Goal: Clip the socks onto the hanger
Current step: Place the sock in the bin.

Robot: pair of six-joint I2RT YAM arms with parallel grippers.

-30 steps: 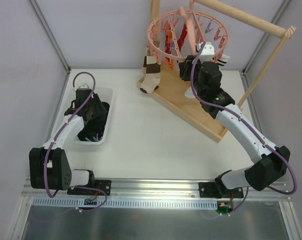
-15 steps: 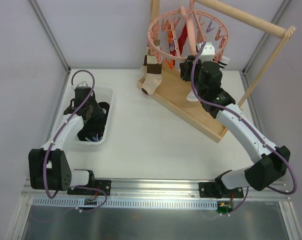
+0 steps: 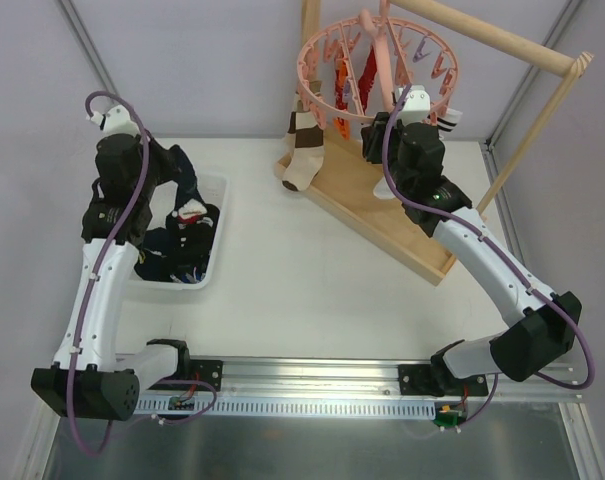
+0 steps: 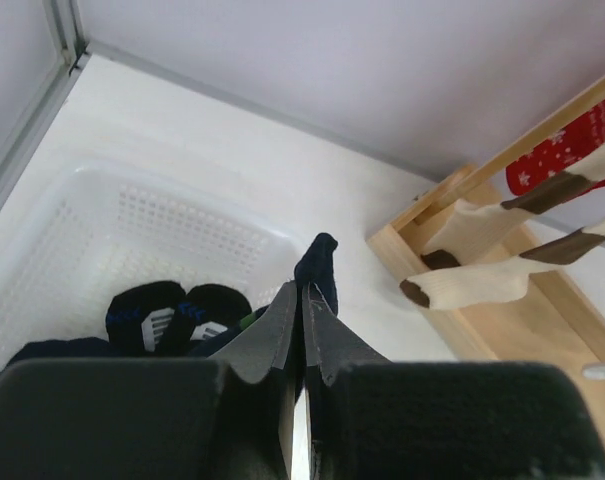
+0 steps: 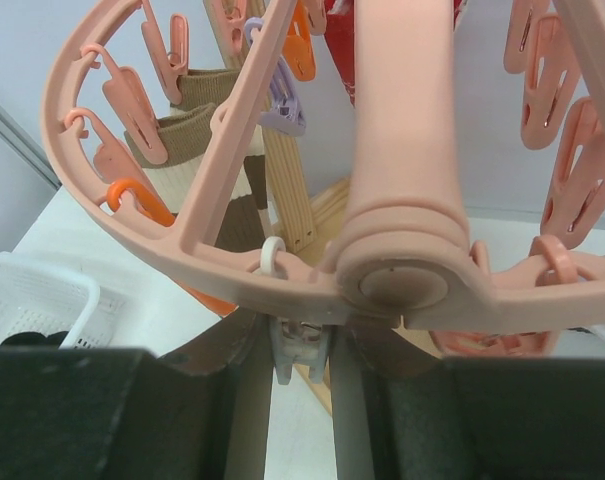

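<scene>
My left gripper (image 3: 170, 168) is raised above the white basket (image 3: 210, 268) and shut on a dark navy sock (image 3: 189, 188). In the left wrist view the sock's tip (image 4: 318, 262) pokes out beyond the closed left gripper (image 4: 304, 292). More dark socks (image 3: 177, 255) lie in the basket (image 4: 132, 205). The pink ring hanger (image 3: 312, 95) hangs from the wooden stand. My right gripper (image 3: 382, 128) sits under its rim (image 5: 182, 250). The right gripper (image 5: 302, 352) is shut on a pale white clip (image 5: 302, 345) hanging from the ring.
A brown-and-white striped sock (image 3: 302, 145) and red socks (image 3: 367, 75) hang from the hanger. The wooden tray stand (image 3: 382, 215) with its slanted rod (image 3: 492, 35) fills the back right. Metal frame posts (image 3: 97, 70) border the table.
My left gripper shut on a dark sock in the basket, then rose almost straight up with it. The right arm and hanger have barely moved.
</scene>
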